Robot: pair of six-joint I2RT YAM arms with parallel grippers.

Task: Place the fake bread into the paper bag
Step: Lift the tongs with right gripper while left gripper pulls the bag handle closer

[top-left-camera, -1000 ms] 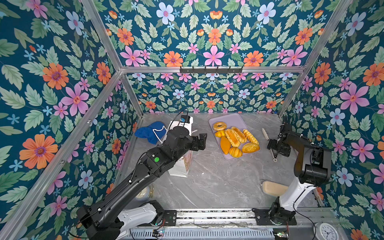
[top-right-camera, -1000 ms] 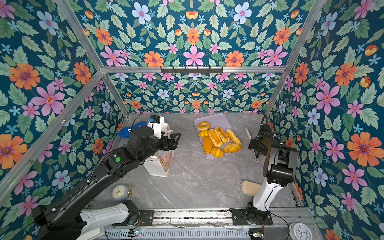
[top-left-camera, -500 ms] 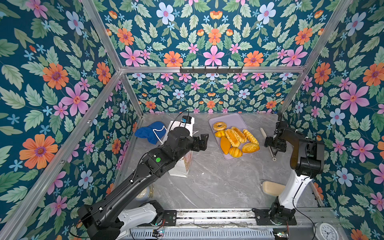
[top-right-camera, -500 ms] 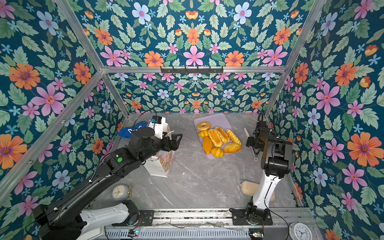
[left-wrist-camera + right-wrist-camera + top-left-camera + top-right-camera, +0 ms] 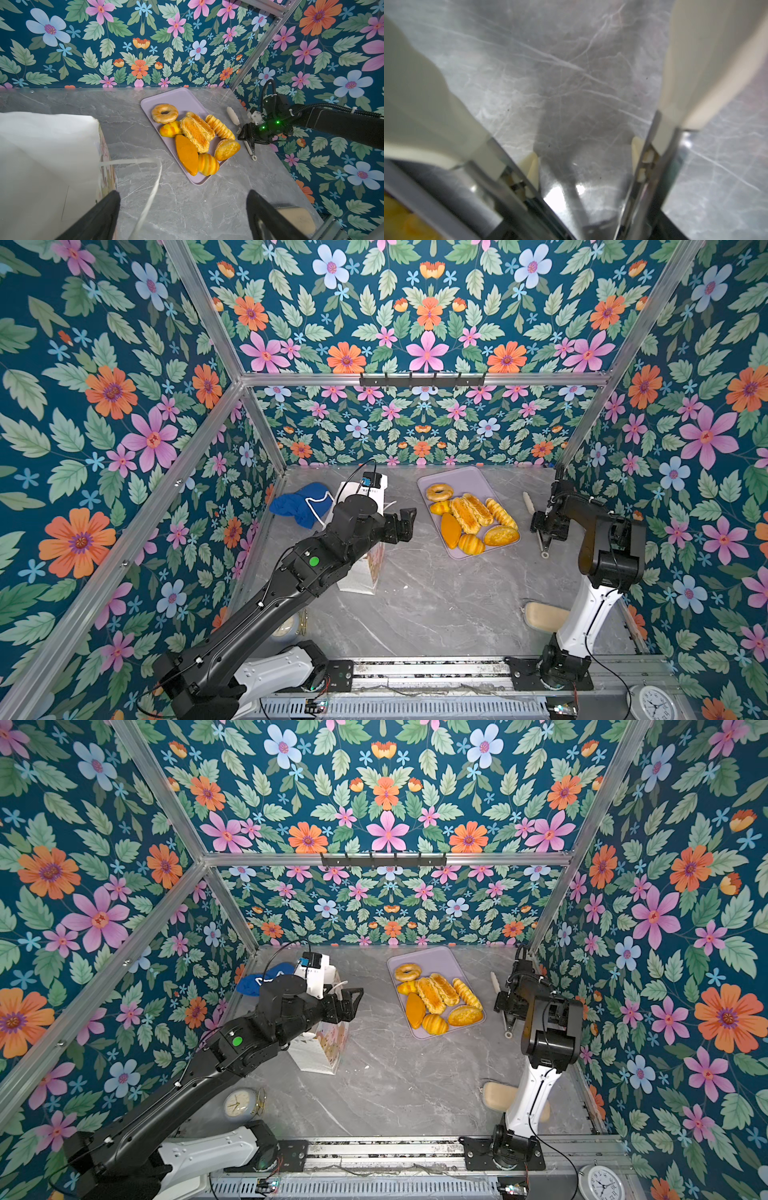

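Starting nearest the arm bases: a pale beige oblong [image 5: 540,616] lies flat on the marble table [image 5: 436,605]. It is well nearer than the lilac tray [image 5: 465,481], off to the tray's right, and partly hidden by the right arm's white link. A small gold clock [image 5: 239,1104] sits well nearer than the tray and far to its left, beneath the left arm.

The paper bag [image 5: 320,1048] stands upright left of the tray and apart from it. Its top is mostly covered by the left arm in both top views. In the left wrist view a white cord handle [image 5: 128,161] droops out toward the tray.

The left gripper [image 5: 182,218] hangs raised beside the bag's top, on the tray side. Its jaws are spread wide with nothing between them.

The fake bread [image 5: 469,518] is heaped on the tray's near half, with the ring bagel [image 5: 164,113] by itself toward the far end.

The right gripper [image 5: 542,531] is just right of the tray, down over metal tongs [image 5: 232,115] with cream tips that lie on the table. The right wrist view is blurred and shows the tong arms splayed. I cannot tell whether the jaws grip them.

A blue cloth [image 5: 299,504] lies left of the tray's far end, beyond the bag.
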